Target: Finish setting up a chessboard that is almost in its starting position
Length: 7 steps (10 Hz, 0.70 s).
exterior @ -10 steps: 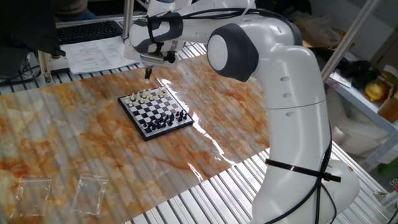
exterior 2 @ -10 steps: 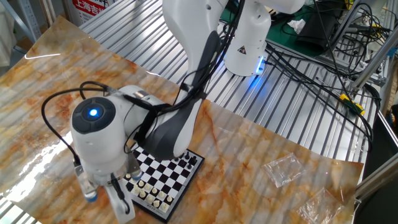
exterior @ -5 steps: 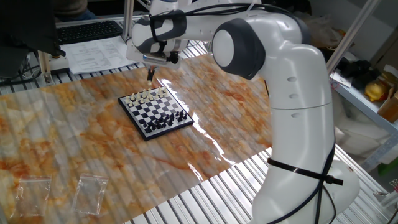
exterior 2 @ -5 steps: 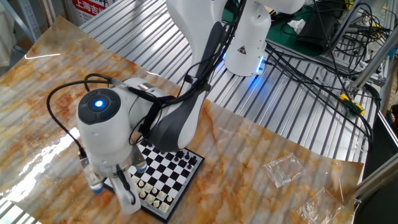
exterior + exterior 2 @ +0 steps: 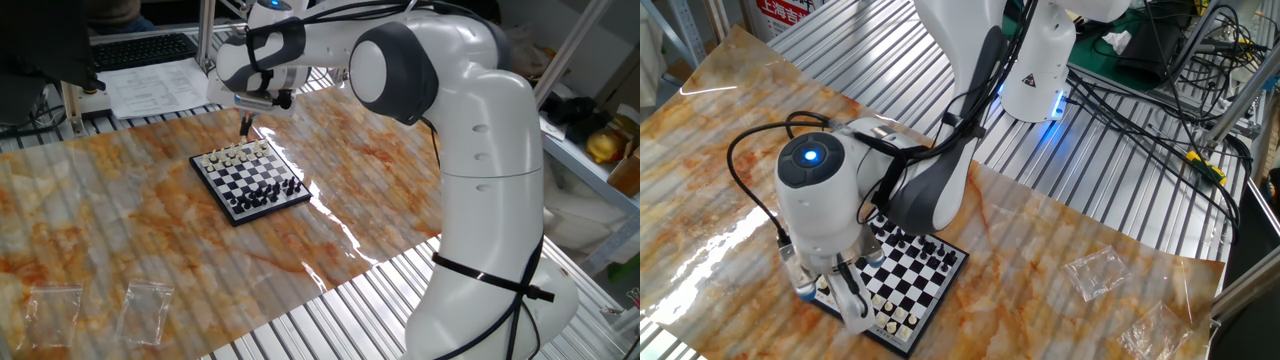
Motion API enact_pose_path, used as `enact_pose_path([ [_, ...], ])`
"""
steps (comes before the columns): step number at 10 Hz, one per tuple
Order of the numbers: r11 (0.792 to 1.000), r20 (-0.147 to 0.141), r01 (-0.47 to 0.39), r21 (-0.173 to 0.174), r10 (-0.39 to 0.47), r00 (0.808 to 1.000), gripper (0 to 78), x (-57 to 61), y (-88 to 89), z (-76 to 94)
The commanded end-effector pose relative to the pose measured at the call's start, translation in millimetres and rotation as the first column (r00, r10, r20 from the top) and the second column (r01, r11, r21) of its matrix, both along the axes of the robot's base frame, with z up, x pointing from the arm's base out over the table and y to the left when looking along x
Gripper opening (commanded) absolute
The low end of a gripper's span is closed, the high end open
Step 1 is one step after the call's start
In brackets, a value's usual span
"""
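My white robot arm reaches across a table covered in glossy orange-and-cream marbled sheeting, and my two-finger gripper [image 5: 244, 124] hangs just above the far edge of the small square black-and-white chessboard with a dark rim [image 5: 249, 179], which sits near the middle of the sheeting. Over the last second my wrist has drifted sideways along the cream pieces' side of the board, staying at about the same height; I judge I am lining up over a square or a stray piece rather than descending yet, so the remaining piece is probably not yet placed. The view from the front of the table shows the thin dark fingertips close together just beyond the row of tiny cream chess pieces [image 5: 236, 154], with the row of tiny black pieces [image 5: 266, 193] on the near side, but the tips are too small for me to tell whether they are closed on a piece or empty. The other view, from behind my wrist, shows the blue light on my hand and the board [image 5: 936, 280] partly hidden beneath it; there the fingers are blocked. Only that view shows the cables behind; both show two clear plastic bags [image 5: 99, 307] lying well apart from the board.
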State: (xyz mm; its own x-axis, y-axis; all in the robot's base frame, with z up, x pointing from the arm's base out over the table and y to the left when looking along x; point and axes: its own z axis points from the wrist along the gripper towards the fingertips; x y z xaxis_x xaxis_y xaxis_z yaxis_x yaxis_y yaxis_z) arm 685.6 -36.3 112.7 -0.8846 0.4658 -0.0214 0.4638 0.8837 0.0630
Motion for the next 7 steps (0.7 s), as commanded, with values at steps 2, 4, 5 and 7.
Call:
enact_pose_path([
  [2, 1.0, 0.005, -0.009, 0.003, 0.009, 1.0, 1.1, -8.1, -1.9, -1.3],
  [4, 1.0, 0.006, -0.01, 0.004, 0.01, 1.0, 1.1, -9.9, -2.3, -2.6],
  [5, 1.0, 0.006, -0.01, 0.004, 0.01, 1.0, 1.1, -10.3, -2.4, -3.2],
  [7, 1.0, 0.009, -0.013, 0.004, 0.013, 1.0, 1.1, -14.2, -3.1, -6.8],
])
